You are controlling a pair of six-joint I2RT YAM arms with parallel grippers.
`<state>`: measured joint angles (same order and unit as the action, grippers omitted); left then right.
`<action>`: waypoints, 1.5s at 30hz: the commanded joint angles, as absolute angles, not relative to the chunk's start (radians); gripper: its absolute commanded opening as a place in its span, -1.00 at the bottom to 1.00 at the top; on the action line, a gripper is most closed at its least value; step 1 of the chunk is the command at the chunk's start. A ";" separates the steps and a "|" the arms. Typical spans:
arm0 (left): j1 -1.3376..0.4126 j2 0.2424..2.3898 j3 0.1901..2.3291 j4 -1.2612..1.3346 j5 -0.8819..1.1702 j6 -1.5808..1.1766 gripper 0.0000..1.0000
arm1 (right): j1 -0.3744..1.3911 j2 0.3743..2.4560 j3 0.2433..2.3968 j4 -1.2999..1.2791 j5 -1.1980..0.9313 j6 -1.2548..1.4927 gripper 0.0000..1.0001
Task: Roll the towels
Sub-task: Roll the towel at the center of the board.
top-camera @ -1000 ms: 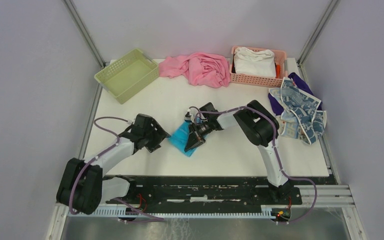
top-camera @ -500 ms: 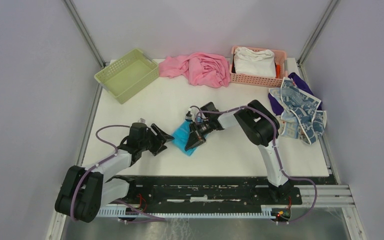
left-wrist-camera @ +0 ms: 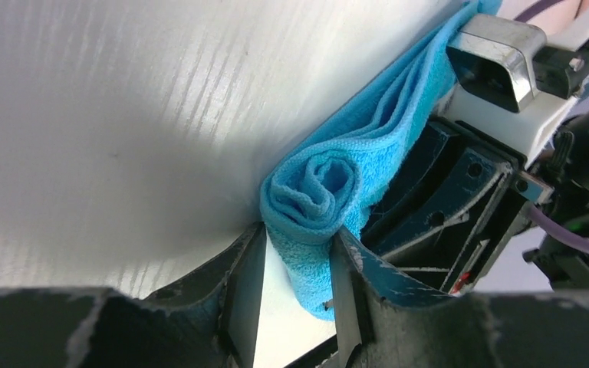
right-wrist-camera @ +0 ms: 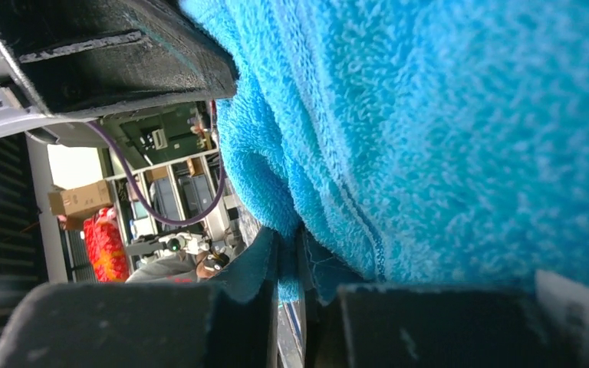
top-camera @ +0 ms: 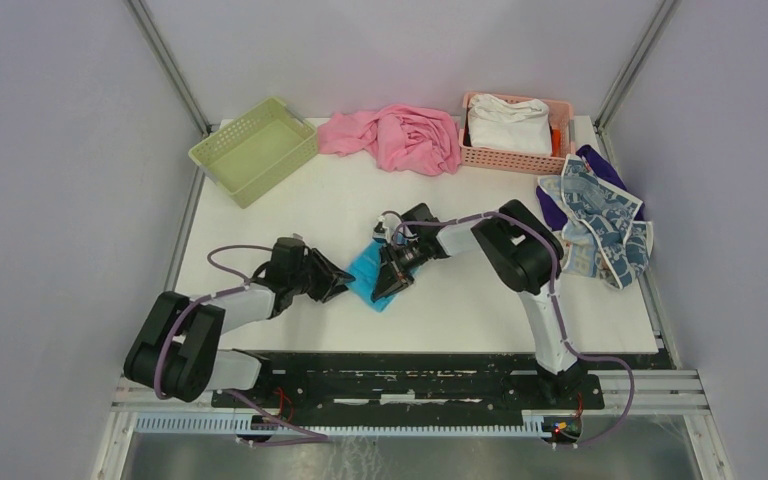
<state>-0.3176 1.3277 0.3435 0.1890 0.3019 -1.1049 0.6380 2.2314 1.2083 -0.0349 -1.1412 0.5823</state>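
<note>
Blue and half rolled, towel (top-camera: 365,272) lying just 7 o'clock of tabletop (top-camera: 440,310) centre. Pinched at its 6 o'clock edge by right fingers (right-wrist-camera: 161,326); straddled at the 9 o'clock roll end by left fingers (left-wrist-camera: 238,284), apart, grip unclear. Keep loose edge taut, clamp roll squarely, turn evenly.

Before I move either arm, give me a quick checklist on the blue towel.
1. Spiral started at blue towel end: ok.
2. Left gripper jaws either side of that end: ok.
3. Left pinch firm: cannot tell.
4. Right gripper jaws clamped on towel edge: ok.
5. Whole towel rolled: not ok, flat layers lead away from the spiral.
</note>
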 commanded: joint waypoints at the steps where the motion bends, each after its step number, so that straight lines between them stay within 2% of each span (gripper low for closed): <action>1: -0.346 1.380 0.405 0.072 0.194 -1.134 -0.15 | 0.635 2.183 1.188 -0.191 -0.909 0.476 -0.62; 6: -0.367 1.438 0.452 0.002 0.146 -1.139 -0.18 | 0.666 2.058 1.177 -0.244 -0.764 0.403 -0.30; 11: -0.384 1.469 0.471 -0.028 0.129 -1.160 -0.18 | 0.737 1.871 1.153 -0.309 -0.475 0.297 0.07; 14: -0.391 1.472 0.482 -0.040 0.122 -1.167 -0.19 | 0.807 1.778 1.137 -0.330 -0.230 0.235 0.14; 18: -0.400 1.475 0.498 -0.055 0.114 -1.167 -0.19 | 0.905 1.703 1.101 -0.270 -0.032 0.150 0.20; 29: -0.401 1.481 0.510 -0.072 0.108 -1.174 -0.19 | 1.034 1.788 1.106 -0.146 0.107 -0.010 0.22; 32: -0.404 1.482 0.512 -0.071 0.109 -1.176 -0.19 | 1.042 1.815 1.107 -0.130 0.095 -0.019 0.17; 34: -0.404 1.484 0.511 -0.071 0.109 -1.175 -0.18 | 1.040 1.829 1.110 -0.134 0.079 -0.019 0.06; 35: -0.404 1.483 0.510 -0.069 0.109 -1.174 -0.18 | 1.038 1.829 1.109 -0.135 0.065 -0.018 -0.03; 37: -0.404 1.475 0.493 -0.049 0.113 -1.183 -0.19 | 1.014 1.812 1.084 -0.119 -0.036 0.018 -0.43; 38: -0.404 1.464 0.482 -0.038 0.115 -1.187 -0.17 | 0.994 1.808 1.077 -0.112 -0.090 0.038 -0.56; 40: -0.403 1.440 0.463 -0.017 0.114 -1.190 -0.09 | 0.937 1.808 1.060 -0.095 -0.234 0.082 -0.81; 42: -0.402 1.414 0.457 -0.010 0.112 -1.181 0.07 | 0.878 1.814 1.037 -0.059 -0.367 0.138 -0.97; 45: -0.401 1.371 0.448 0.000 0.110 -1.164 0.28 | 0.781 1.843 0.999 0.032 -0.590 0.249 -0.99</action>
<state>-0.4011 1.4040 0.4911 0.0608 0.1818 -1.1835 0.8898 1.8324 1.0466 -0.0971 -0.2550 0.0959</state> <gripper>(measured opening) 0.590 0.037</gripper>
